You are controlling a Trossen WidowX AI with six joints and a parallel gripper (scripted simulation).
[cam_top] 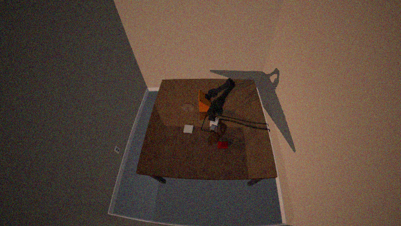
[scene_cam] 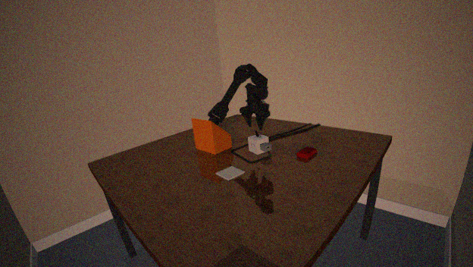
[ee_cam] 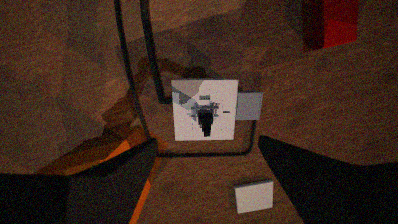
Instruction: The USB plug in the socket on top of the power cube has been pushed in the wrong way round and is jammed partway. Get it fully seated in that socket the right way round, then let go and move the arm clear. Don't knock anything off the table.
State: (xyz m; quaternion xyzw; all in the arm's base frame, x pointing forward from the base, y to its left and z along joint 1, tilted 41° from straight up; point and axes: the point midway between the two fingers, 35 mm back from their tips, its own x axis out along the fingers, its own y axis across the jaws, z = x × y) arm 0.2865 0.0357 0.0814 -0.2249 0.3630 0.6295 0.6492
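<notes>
The white power cube [cam_top: 212,123] [scene_cam: 255,146] [ee_cam: 186,128] stands on the table, with a grey block [scene_cam: 265,146] [ee_cam: 249,106] at one side. The dark USB plug [scene_cam: 257,133] [ee_cam: 205,121] stands up from the cube's top face; which way round it is cannot be told. My gripper [scene_cam: 255,128] [ee_cam: 208,141] is open and empty, pointing down above the cube. In the wrist view its fingertips stand to the left and right, a little below the cube and plug in the picture. In the top view the arm hides the fingertips.
An orange wedge-shaped block [cam_top: 203,106] [scene_cam: 212,137] stands near the arm's base. A red block [cam_top: 222,144] [scene_cam: 306,154] [ee_cam: 341,22] and a flat white square [cam_top: 188,129] [scene_cam: 230,173] [ee_cam: 254,197] lie on the table. A black cable [cam_top: 244,121] [scene_cam: 292,133] [ee_cam: 202,154] bends around the cube.
</notes>
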